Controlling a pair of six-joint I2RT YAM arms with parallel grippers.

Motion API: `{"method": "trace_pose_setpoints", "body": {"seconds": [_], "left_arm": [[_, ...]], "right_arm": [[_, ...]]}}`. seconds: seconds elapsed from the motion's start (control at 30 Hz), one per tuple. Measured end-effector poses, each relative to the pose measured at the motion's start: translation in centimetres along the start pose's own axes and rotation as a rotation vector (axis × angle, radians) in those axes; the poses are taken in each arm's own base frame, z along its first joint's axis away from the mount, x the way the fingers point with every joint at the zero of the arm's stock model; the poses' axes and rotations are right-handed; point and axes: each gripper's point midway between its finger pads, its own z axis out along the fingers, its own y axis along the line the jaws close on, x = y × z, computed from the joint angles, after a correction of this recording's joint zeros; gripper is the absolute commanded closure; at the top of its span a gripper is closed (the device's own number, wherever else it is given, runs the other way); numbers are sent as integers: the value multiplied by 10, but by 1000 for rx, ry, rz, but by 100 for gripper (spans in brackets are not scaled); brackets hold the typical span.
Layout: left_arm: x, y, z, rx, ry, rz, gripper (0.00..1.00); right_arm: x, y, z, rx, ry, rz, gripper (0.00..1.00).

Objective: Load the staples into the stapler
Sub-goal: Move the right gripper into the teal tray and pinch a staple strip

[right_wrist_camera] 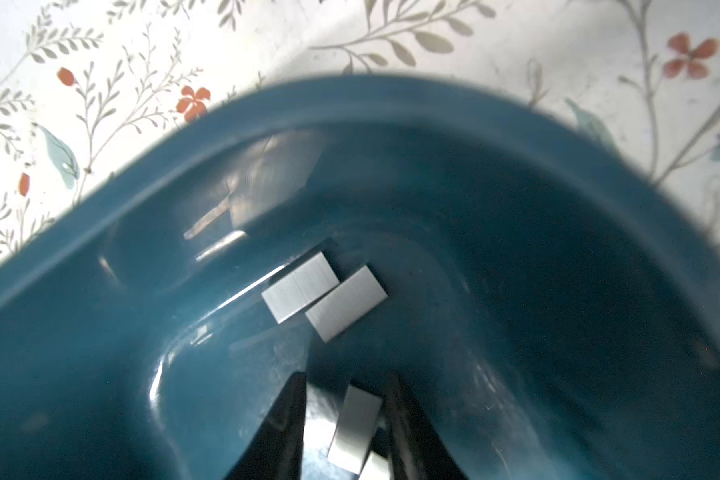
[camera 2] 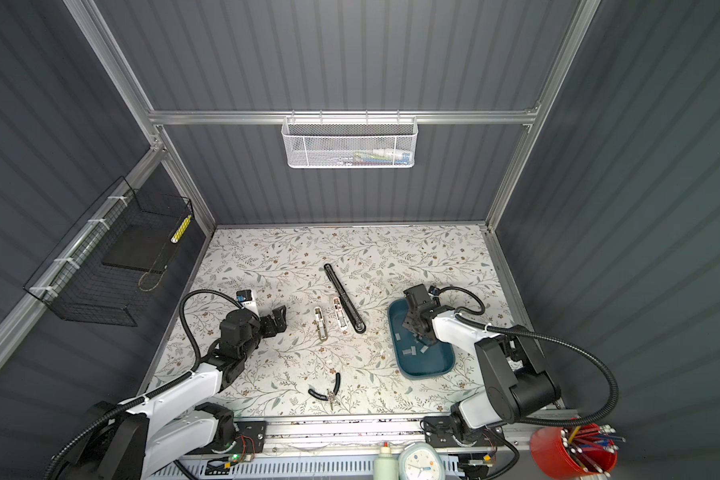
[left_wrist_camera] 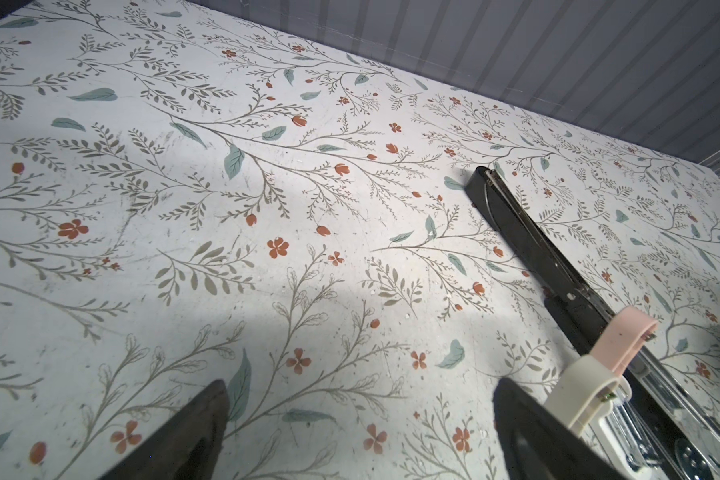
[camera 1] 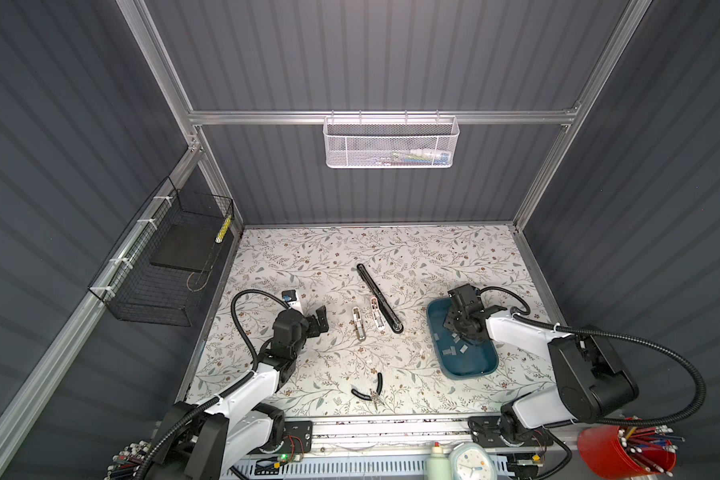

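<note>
While right gripper (right_wrist_camera: pixel 345 376) sits low inside the blue tray (right_wrist_camera: pixel 433 112), the rim curves close ahead and to both sides; open room is above. Jaws part-closed astride one strip (right_wrist_camera: pixel 356 422), can't tell if pinched. Other staples (right_wrist_camera: pixel 300 286) are flat, silver-grey, just ahead on the tray floor. Meanwhile left gripper (camera 1: pixel 320 320) is wide open, empty, with the black stapler (camera 1: pixel 375 291) beside it, apart.

No writing is showing clearly enough to read; the clock face (camera 2: pixel 420 462) is appearing too small for its numerals.
</note>
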Motion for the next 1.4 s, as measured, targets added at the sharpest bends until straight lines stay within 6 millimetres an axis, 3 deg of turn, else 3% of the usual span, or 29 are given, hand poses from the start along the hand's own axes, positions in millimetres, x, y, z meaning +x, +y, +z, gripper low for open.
{"method": "trace_pose_setpoints", "body": {"seconds": [1.0,1.4], "left_arm": [[-1,0,-1,2,-5,-1,1],[-1,0,-1,2,-4,-1,1]], "right_arm": [[9,8,-1,-11,98,-83,73],[6,13,2,-2,119,-115,84]]}}
